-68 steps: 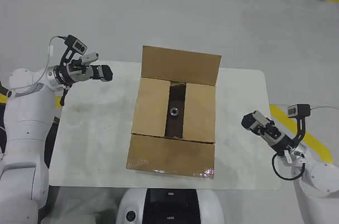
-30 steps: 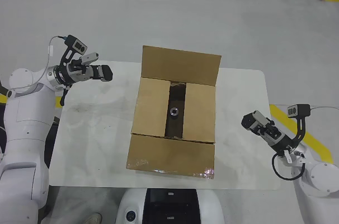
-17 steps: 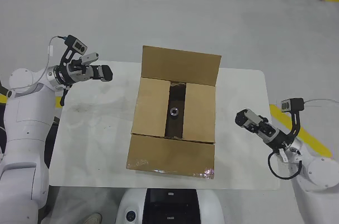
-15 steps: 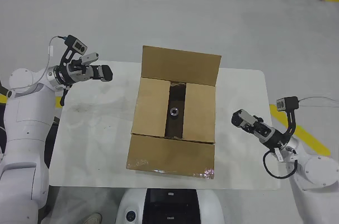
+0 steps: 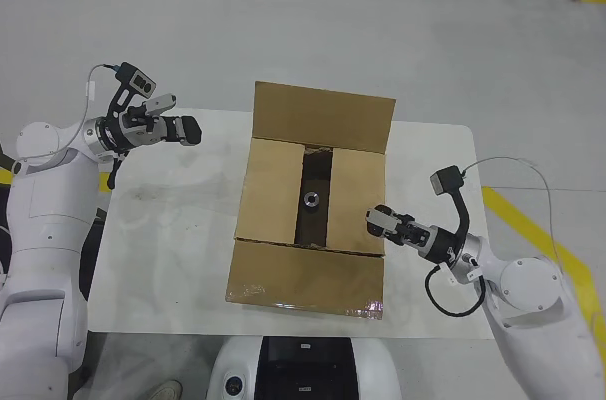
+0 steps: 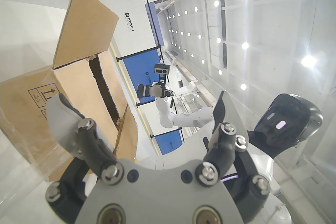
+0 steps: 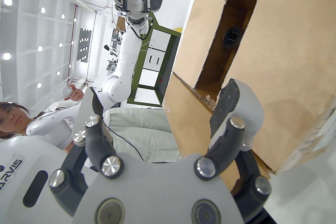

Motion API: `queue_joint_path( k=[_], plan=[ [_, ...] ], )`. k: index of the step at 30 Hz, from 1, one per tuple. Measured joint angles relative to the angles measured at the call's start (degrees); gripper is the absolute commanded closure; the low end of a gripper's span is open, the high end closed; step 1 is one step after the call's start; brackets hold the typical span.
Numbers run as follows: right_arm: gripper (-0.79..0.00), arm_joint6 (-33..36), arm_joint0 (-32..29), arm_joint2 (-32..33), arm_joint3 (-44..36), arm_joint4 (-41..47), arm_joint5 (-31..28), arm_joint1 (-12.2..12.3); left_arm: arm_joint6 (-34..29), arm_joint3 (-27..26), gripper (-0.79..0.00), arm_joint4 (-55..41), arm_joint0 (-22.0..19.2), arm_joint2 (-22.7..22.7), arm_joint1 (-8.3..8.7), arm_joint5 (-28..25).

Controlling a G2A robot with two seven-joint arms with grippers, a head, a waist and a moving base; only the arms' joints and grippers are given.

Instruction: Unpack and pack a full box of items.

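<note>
Right gripper (image 5: 376, 219): jaws spread, empty, at the outer edge of the right flap (image 5: 356, 200).
Left gripper (image 5: 188, 130): jaws spread, empty, well apart.
Box (image 5: 283, 205): middle of tabletop (image 5: 173, 260), flaps nearly shut.
Advice: catch the flap edge, fold outward slowly.

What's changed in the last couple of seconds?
The right gripper swung in from the right edge of the table to the right flap of the box, jaws open, nothing gripped. The left gripper and box stayed put.
</note>
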Motion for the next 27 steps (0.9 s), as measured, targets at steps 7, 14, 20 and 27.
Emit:
queue_joint_path(
  k=[7, 14, 20, 27],
  plan=[
    [-0.785, 0.0, 0.0, 0.0, 0.0, 0.0, 0.0, 0.0, 0.0, 0.0, -0.785, 0.0, 0.0, 0.0, 0.00, 0.0],
    [-0.785, 0.0, 0.0, 0.0, 0.0, 0.0, 0.0, 0.0, 0.0, 0.0, -0.785, 0.0, 0.0, 0.0, 0.00, 0.0],
    [-0.785, -1.3, 2.5, -3.3, 0.2, -0.4, 0.9, -0.4, 1.0, -1.3, -0.785, 0.4, 0.5, 0.1, 0.03, 0.1],
    [-0.785, -2.4, 13.3, -14.5, 7.2, -1.7, 3.8, -2.2, 0.0, -4.8, -0.785, 1.6, 0.8, 1.3, 0.35, 2.6]
  ],
)
